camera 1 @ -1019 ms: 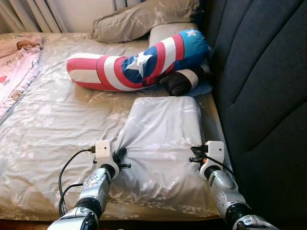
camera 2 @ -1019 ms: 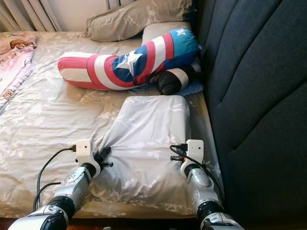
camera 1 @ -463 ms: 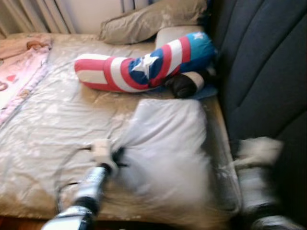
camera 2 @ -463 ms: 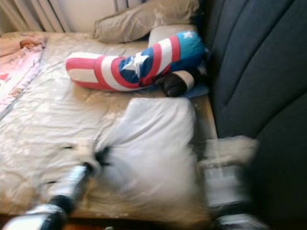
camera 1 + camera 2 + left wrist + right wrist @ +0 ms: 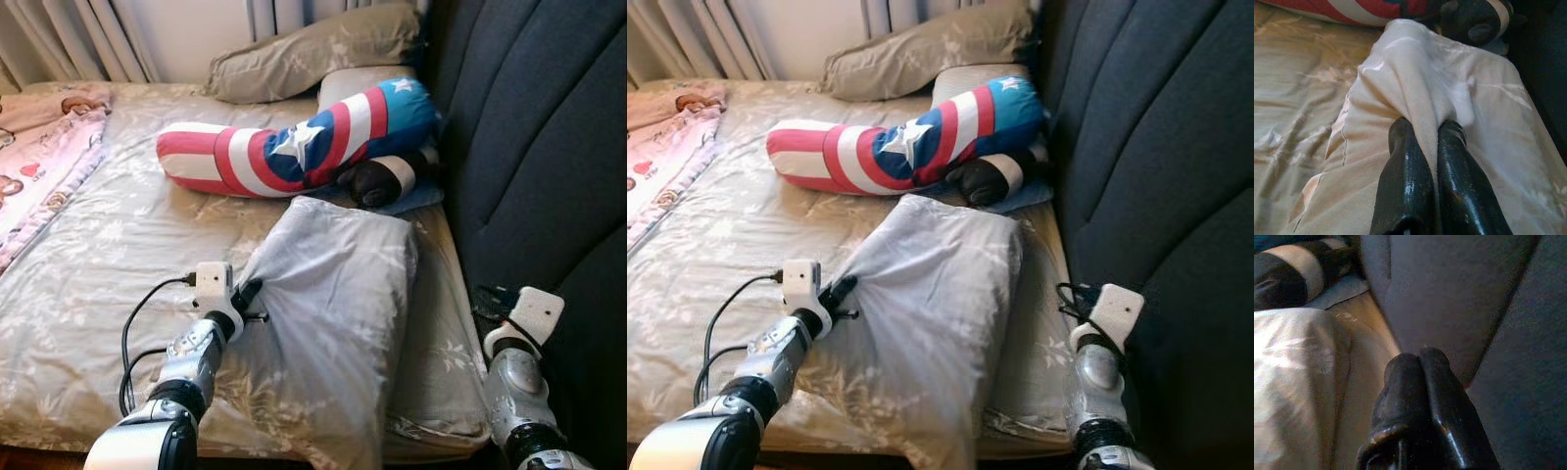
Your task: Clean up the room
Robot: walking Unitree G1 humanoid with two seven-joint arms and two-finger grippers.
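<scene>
- Grey pillow (image 5: pixel 333 294) lies on the bed (image 5: pixel 108 245) beside the dark headboard (image 5: pixel 549 147), just below the striped bolster (image 5: pixel 294 142).
- Left gripper (image 5: pixel 1422 147): fingers clenched on a fold at the pillow's left edge.
- Right gripper (image 5: pixel 1418 364): fingers pressed together, nothing between them, near the headboard, off the pillow.
- Step in hand, judged: straightening the pillow, one-sided hold.
- Next move likely calls for the right gripper to regain the pillow's right edge before shifting it.
</scene>
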